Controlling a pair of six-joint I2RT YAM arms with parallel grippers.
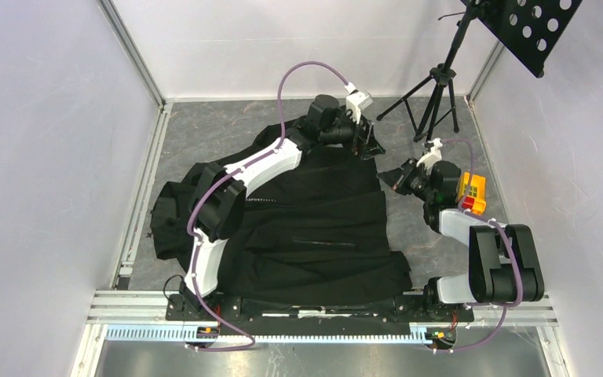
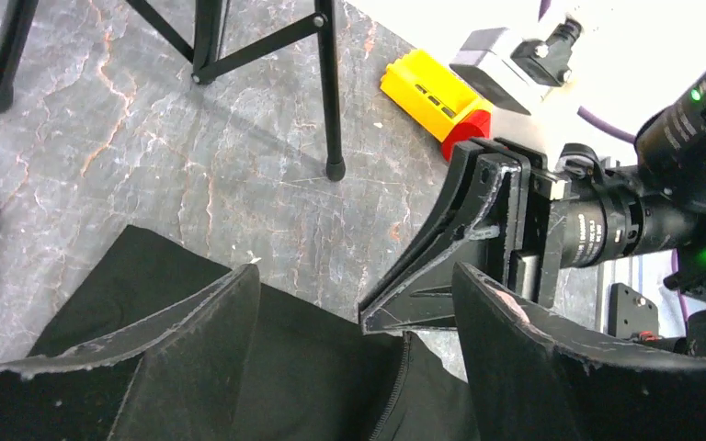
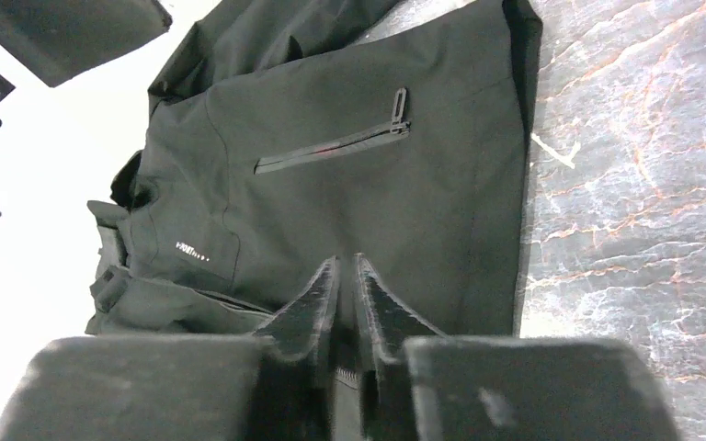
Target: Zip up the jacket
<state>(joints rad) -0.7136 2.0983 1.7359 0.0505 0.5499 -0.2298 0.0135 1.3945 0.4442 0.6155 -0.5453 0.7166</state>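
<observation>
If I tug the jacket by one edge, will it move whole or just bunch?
Probably floppy: the jacket lies in soft folds, so a tug should bunch it locally. Its smooth fabric may slip on the table.

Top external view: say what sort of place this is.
Probably a lab robot cell: white walls enclose a grey tabletop, and a black tripod stands at its far corner.

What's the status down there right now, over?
Left tool open over jacket. Right tool shut and empty above jacket's edge. Tripod, yellow block off to side, not touching.
</observation>
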